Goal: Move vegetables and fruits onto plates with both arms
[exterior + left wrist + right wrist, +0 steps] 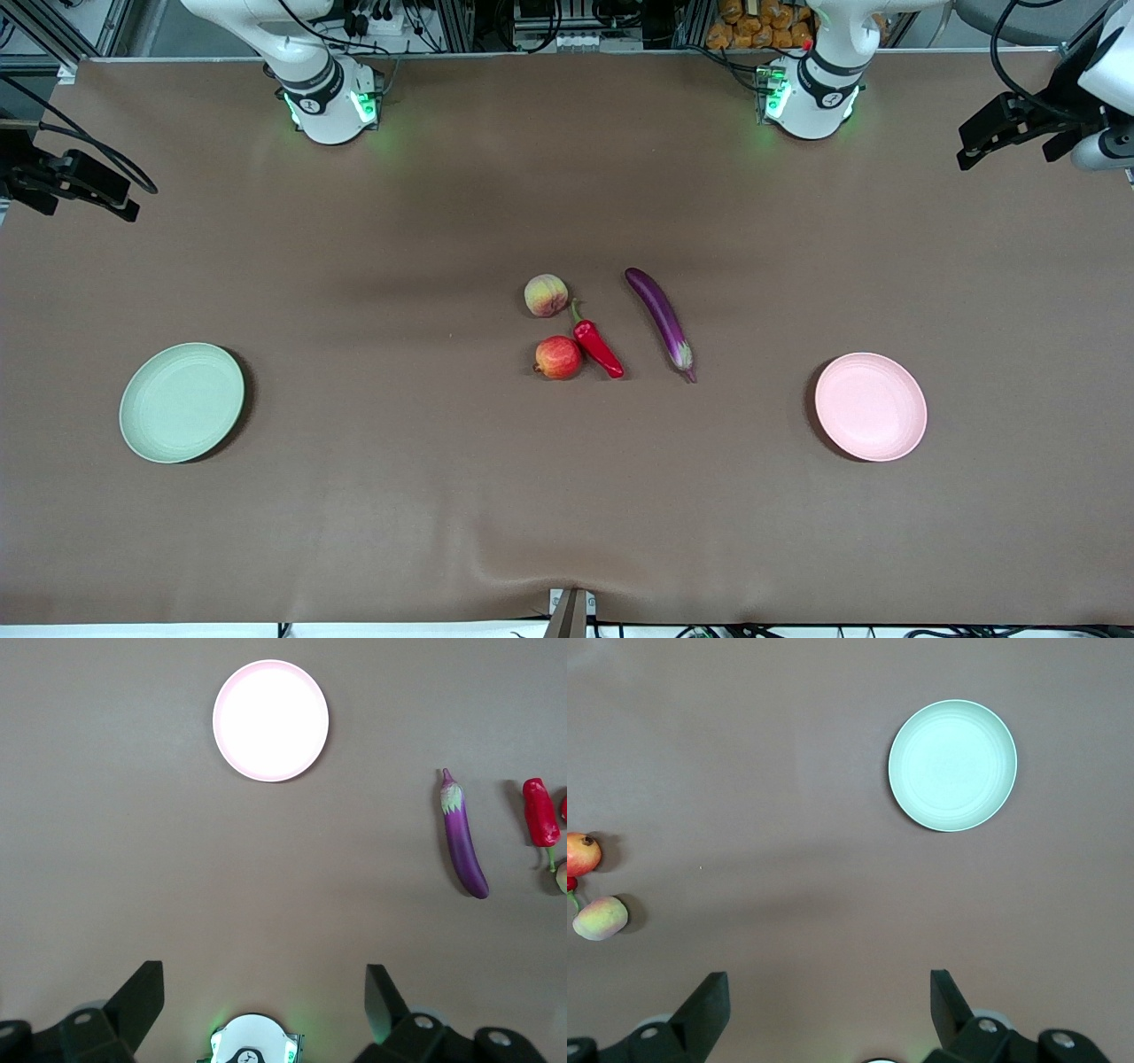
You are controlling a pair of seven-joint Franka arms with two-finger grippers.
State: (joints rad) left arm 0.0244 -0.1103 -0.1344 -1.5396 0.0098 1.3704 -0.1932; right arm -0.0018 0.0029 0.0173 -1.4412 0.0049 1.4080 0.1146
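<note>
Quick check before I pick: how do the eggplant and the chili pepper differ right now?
The eggplant is purple and longer; the chili pepper is red and shorter. The eggplant lies alone, toward the left arm's end; the chili lies close beside the apple and peach. Both lie flat on the table, on no plate.

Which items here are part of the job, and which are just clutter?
Job:
- eggplant
- chili
- apple
- peach
- green plate
- pink plate
- left pincer, open, up over bare table
- right pincer, open, up over bare table

Clutter:
- cloth covering the table
- nothing else on it
</note>
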